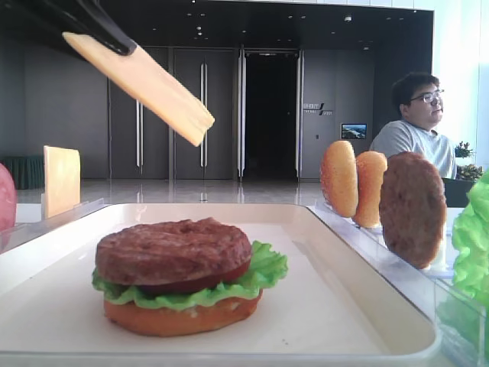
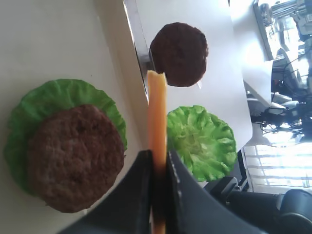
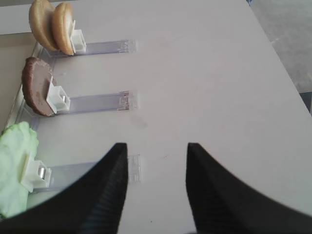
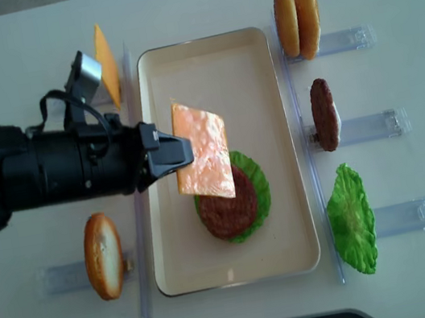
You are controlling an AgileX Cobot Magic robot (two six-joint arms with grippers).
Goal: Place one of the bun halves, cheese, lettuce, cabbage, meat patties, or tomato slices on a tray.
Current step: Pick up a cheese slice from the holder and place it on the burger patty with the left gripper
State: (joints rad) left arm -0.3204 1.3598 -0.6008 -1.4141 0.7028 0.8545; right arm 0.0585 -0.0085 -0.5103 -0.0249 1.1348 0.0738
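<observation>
pale yellow-orange and stiff, the thin square cheese slice [image 4: 201, 151] is pinched by one edge in the black left tool [image 2: 157, 171], whose jaws are closed tight on it, and it hangs tilted in the air above the large cream-white rectangular tray [image 4: 181, 66], over the far edge of the round brown grainy meat patty [image 4: 227, 210] that tops a stack of ruffled green lettuce [image 1: 263, 269], a dark red tomato slice [image 1: 195, 285] and an orange bun half [image 1: 179, 317]. the risk, as i judge it, is a skewed drop: held by one margin and slanted, the slice could land corner first, slide off the patty or come to rest leaning on the tray floor; a release from this height could also shove the stack. the left arm reaches in from the left side of the worktop, roughly level, wrist turned so the slice hangs slanted. the right tool [image 3: 155, 190] hovers with jaws apart and empty over the bare worktop beside the clear plastic racks [image 3: 92, 103].
</observation>
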